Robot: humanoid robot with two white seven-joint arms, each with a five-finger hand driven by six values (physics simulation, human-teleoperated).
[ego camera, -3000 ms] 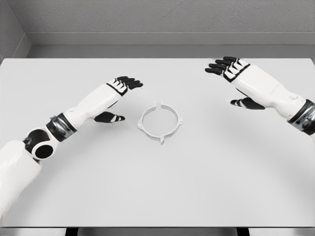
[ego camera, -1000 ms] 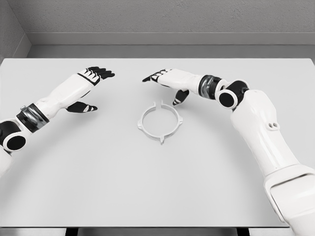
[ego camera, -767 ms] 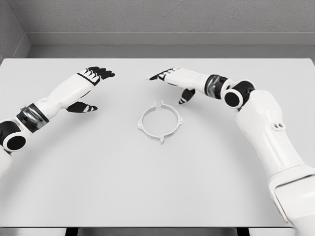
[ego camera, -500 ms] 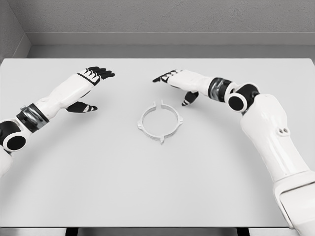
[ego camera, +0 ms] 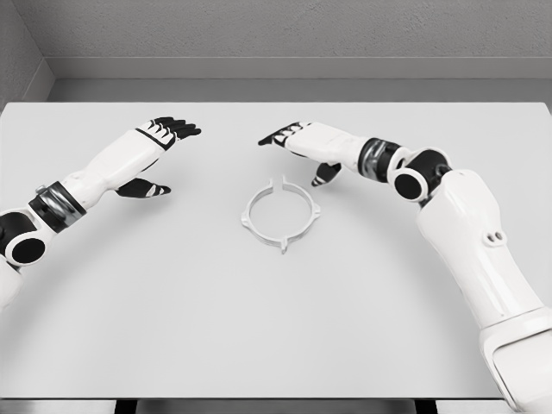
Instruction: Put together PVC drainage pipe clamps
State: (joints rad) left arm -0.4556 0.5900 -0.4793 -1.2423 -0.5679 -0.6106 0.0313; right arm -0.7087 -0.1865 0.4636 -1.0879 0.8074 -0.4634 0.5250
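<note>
Head view shows our right hand (ego camera: 297,141), fingers spread and empty, hovering just behind the white pipe clamp ring (ego camera: 281,213) mid-worktop (ego camera: 172,328); a careless descent could knock it aside.

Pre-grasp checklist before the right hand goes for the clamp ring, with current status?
1. White ring-shaped plastic pipe clamp lies flat on the white table: ok.
2. Clamp free of both hands, nothing touching it: ok.
3. Right hand open, holding nothing: ok.
4. Right hand placed over the clamp: not ok, it hangs beyond the ring's far edge, slightly to the right.
5. Left hand out of the path, open, well off to the clamp's left: ok.
6. Clamp's joint state at the gap in its far rim: open.
</note>
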